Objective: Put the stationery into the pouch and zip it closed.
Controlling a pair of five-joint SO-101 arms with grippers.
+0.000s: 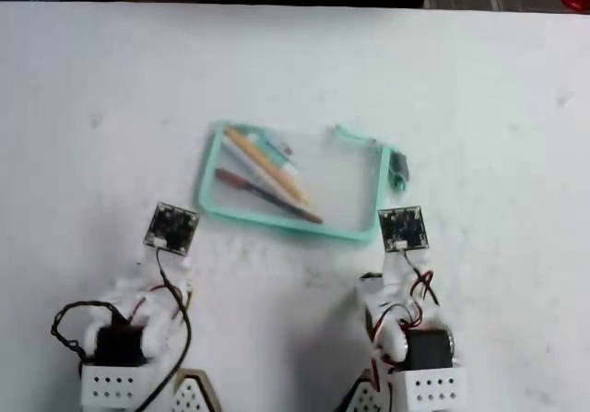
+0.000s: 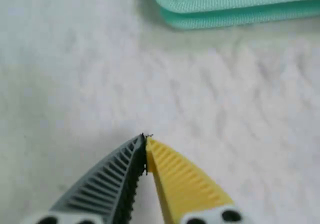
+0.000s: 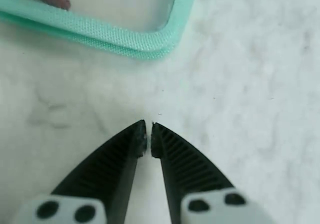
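A white table (image 1: 92, 80) carries everything. One clear, teal-edged pouch (image 1: 343, 189) lies at its middle, ahead of both arms, its long axis running side to side. Two grippers sit just short of the pouch's near edge. The left gripper (image 2: 145, 140), jaws closed on nothing, is off its left corner. The right gripper (image 3: 149, 134), jaws pinched together and empty, is off its right corner, nearer the single dark zip pull (image 1: 398, 168). Three pens (image 1: 267, 177) lie slanted inside the pouch.

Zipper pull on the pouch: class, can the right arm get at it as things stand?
Probably yes: the right gripper, shut, sits by the near right corner of the pouch, with only bare table between it and the dark zipper pull.
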